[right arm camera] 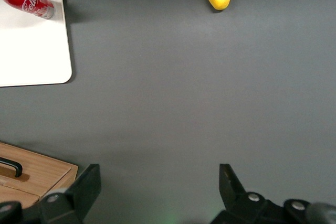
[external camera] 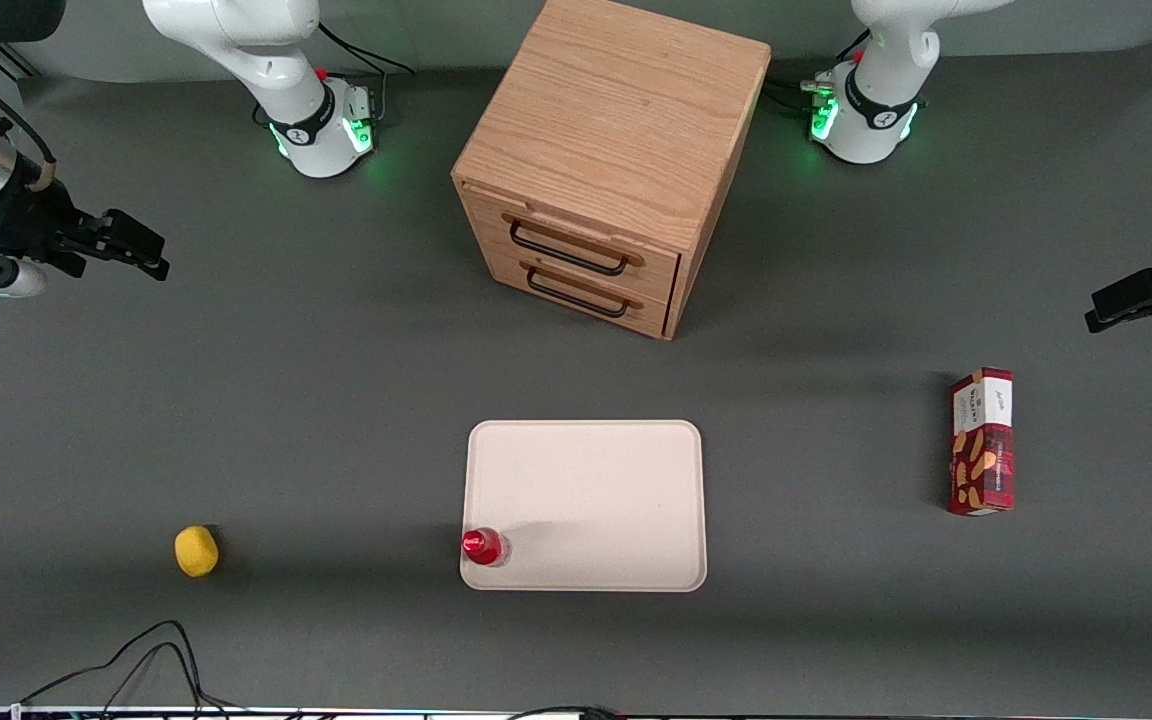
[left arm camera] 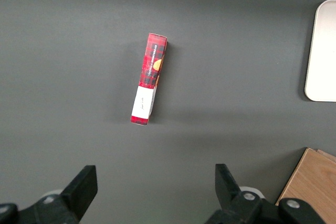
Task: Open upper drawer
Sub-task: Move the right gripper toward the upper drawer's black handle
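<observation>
— Dark grey matting covers the whole table. What lies on it, nearest first?

— A yellow lemon (external camera: 196, 551) toward the working arm's end, a cream tray (external camera: 586, 440) with a red cola bottle (external camera: 484, 546) standing on its near corner, then a red snack box (external camera: 982, 441) toward the parked arm's end. Farther from the camera stands the oak cabinet (external camera: 616, 110).

— And the upper drawer (external camera: 576, 243)?

— Top of the cabinet's two, fully shut, light oak with a thin black wire bar handle (external camera: 568, 249). The matching lower drawer (external camera: 579, 288) sits directly beneath.

— Where is the gripper (external camera: 126, 244)?

— Well apart from the cabinet, above bare mat, fingers spread and holding nothing.

— How should it proceed?

— I'd swing it across, level with the top bar, pinch that bar mid-span, then pull straight out along the drawer's runners, steering clear of the lower handle.
</observation>
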